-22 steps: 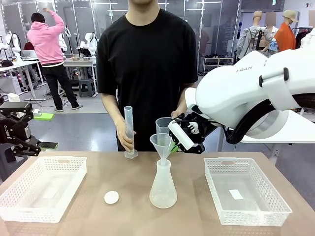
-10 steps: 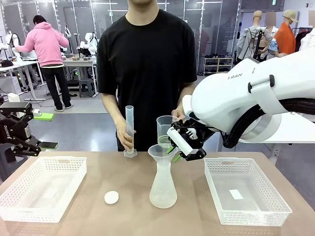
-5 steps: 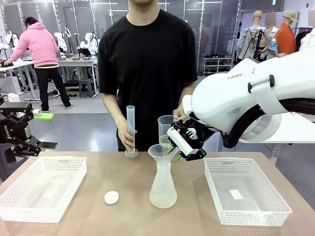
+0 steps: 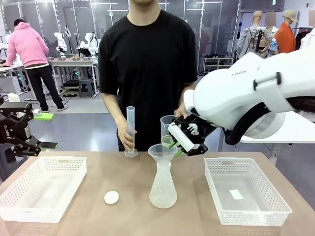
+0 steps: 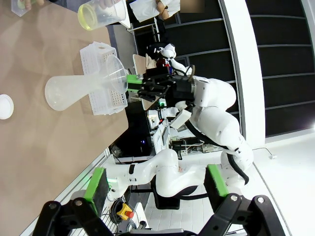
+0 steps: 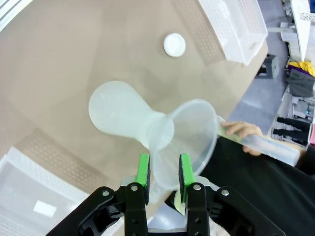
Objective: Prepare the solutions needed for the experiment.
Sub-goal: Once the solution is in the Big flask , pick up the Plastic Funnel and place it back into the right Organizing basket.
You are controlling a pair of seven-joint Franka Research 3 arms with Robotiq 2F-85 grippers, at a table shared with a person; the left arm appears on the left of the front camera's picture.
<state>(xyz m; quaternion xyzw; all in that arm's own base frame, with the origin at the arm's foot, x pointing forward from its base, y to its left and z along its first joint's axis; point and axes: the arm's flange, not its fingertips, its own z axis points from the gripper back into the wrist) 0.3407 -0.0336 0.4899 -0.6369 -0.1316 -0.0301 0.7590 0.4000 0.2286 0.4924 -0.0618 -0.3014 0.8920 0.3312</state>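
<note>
Since the earlier frames the beaker (image 4: 168, 127) has stayed nearly upright, and the funnel has been lowered into the neck of the flask (image 4: 163, 189). The solution (image 5: 87, 17) is carried in the bottom of that beaker, which is held just above and behind the funnel by the person's hand (image 4: 180, 114). It is seen as a shallow, pale yellow, see-through layer. Its long axis is laid flat across the beaker's base, and the beaker's mouth is pointed up. In the rolled left wrist view the beaker is shown sideways and is cut off by the upper edge.

The funnel's rim is gripped by the right tool (image 6: 162, 166), with one green pad set inside the mouth and one outside. The left tool (image 5: 156, 183) is spread wide with nothing between its pads.

In the front view the beaker's lower part is partly covered by the right tool, and the hand behind it is largely hidden. Whether any liquid lies in the flask cannot be made out through its cloudy wall. The flask is stood on the table (image 4: 197, 219) between the left basket (image 4: 74, 189) and the right basket (image 4: 212, 189).
</note>
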